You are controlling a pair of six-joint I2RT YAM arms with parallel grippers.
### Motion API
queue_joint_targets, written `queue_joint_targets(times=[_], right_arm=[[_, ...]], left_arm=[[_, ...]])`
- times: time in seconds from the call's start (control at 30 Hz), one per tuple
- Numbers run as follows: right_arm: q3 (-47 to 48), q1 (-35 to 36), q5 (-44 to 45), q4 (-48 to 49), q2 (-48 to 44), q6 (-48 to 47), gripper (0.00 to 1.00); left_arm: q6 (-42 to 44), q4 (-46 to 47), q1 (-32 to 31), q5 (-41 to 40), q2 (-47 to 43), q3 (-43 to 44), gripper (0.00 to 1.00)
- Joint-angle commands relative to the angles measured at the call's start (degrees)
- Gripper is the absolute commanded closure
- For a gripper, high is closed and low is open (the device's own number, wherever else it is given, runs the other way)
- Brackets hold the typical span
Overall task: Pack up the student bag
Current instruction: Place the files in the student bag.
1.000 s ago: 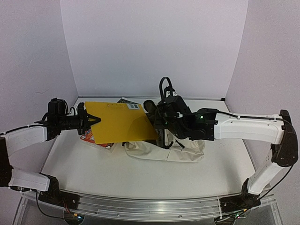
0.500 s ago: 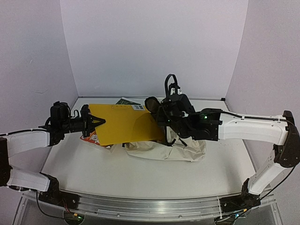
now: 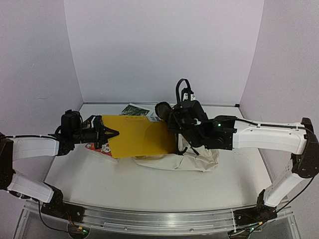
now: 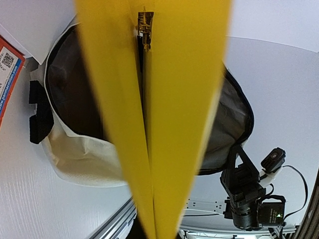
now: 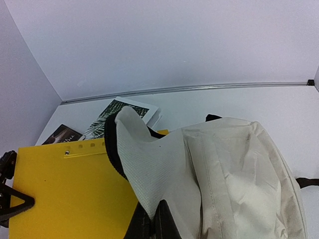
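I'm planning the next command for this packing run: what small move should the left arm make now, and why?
Probably slide the yellow folder a little to the right, into the student bag. The left gripper grips the folder's left edge, the folder's far edge points into the bag's open mouth, and the right gripper holds the bag's rim lifted, so the way in looks open.

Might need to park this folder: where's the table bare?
Bare: the table strip in front of the student bag, and its back right corner. Crowded: back left, where books lie beside the yellow folder.
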Motion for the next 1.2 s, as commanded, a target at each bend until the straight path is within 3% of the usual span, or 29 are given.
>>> queue_joint_targets(times=[0.0, 0.37, 0.63, 0.77, 1.17], right_arm=[[0.9, 0.3, 6.9, 6.2, -4.7, -0.4, 1.00], [1.2, 0.2, 12.9, 6.4, -5.1, -1.7, 1.00], [1.7, 0.0, 15.2, 6.5, -3.2, -0.9, 1.00], [1.9, -1.3, 17.6, 6.5, -1.0, 0.6, 1.00], [0.3, -3.9, 13.8, 6.4, -1.4, 2.5, 1.00]], left_arm=[[-1.4, 3.7, -1.5, -0.2, -0.4, -0.5, 1.00], [-6.5, 1.3, -4.7, -6.6, -4.5, -4.7, 1.00], [-7.9, -0.3, -5.1, -6.9, -7.0, -5.3, 1.00], [-6.0, -5.0, -5.2, -9.6, -12.5, -5.6, 1.00], [-6.7, -1.6, -5.2, -4.0, -11.2, -4.3, 1.00]])
